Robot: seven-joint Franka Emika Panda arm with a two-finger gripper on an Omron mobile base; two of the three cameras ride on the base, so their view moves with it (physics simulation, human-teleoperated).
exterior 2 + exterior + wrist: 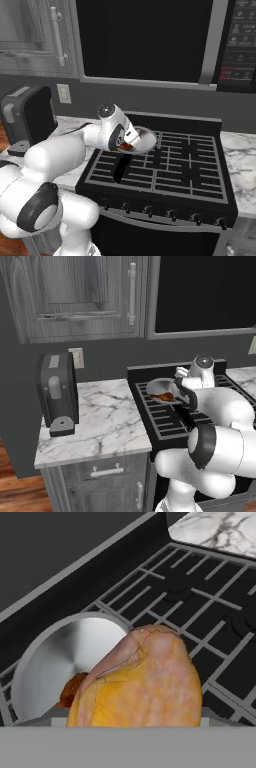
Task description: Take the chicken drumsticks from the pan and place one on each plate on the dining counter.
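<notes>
gripper [131,143] holds one drumstick [140,682] above the pan [60,662] (jaws hidden, apparently clamped); next, carry it to a plate

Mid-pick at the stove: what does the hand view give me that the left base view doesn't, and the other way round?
Hand view alone: a drumstick fills the foreground, close against the camera and above the pan, with a second reddish piece peeking out behind it in the pan. The fingertips are hidden, so the grip cannot be confirmed.

Left base view alone: the coffee machine on the marble cabinet top, the wall outlet, the upper cabinet doors, and the arm reaching over the stove.

Both: the pan, something reddish in it, and the black stove grates.
</notes>
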